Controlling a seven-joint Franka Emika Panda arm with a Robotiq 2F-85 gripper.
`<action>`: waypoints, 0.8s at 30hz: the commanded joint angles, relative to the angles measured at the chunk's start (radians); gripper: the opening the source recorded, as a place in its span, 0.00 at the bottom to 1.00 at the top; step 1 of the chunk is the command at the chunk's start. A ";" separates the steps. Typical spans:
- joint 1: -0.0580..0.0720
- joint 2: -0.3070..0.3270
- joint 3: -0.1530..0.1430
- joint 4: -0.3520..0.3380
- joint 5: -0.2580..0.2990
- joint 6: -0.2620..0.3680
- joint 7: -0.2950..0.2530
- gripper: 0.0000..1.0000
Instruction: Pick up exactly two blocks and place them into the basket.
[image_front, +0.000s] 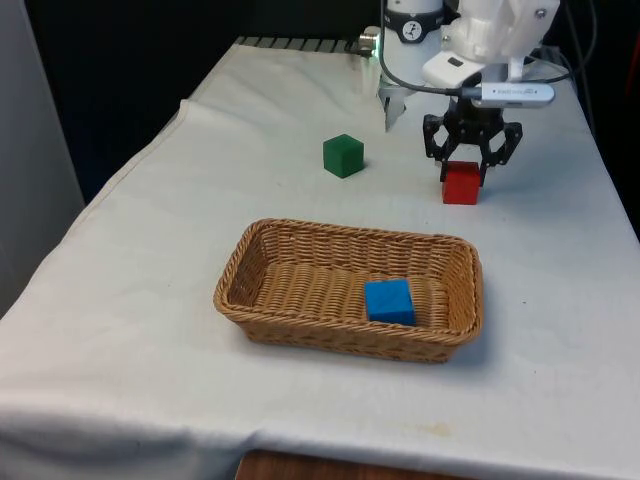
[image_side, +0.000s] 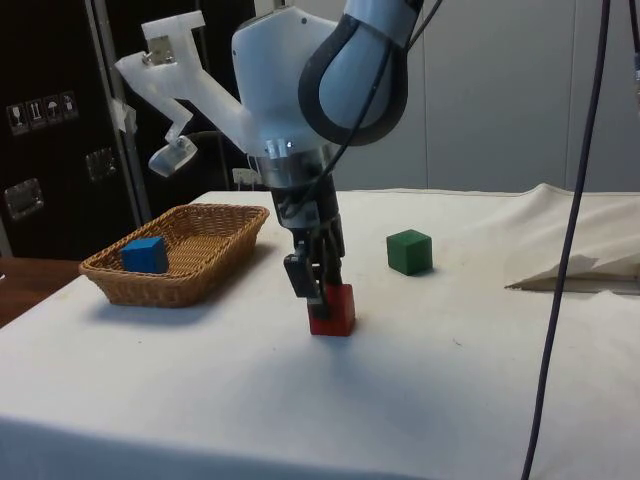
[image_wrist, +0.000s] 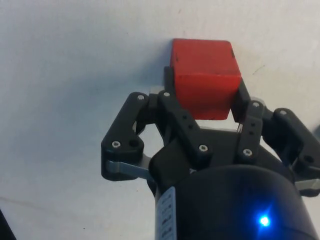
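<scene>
1. No text, brand, number or label can be read on any object.
2. Small pale sign plates (image_side: 40, 108) sit on the dark cabinet (image_side: 50, 150) in the side view; they seem to carry pictograms, too small to make out.

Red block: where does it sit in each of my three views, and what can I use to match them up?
Front view: red block on the cloth, towards the front view's right, beyond the wicker basket, under the claw.
Side view: red block in the middle foreground, basket to one side.
Wrist view: red block between the claw's fingers.
Shared landmark: the claw around the block.
</scene>
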 joint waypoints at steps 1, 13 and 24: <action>0.002 -0.013 -0.003 -0.002 -0.004 -0.007 0.004 0.04; -0.011 -0.077 -0.004 0.044 -0.012 -0.094 -0.006 0.04; -0.037 -0.072 -0.030 0.172 0.012 -0.198 -0.071 0.04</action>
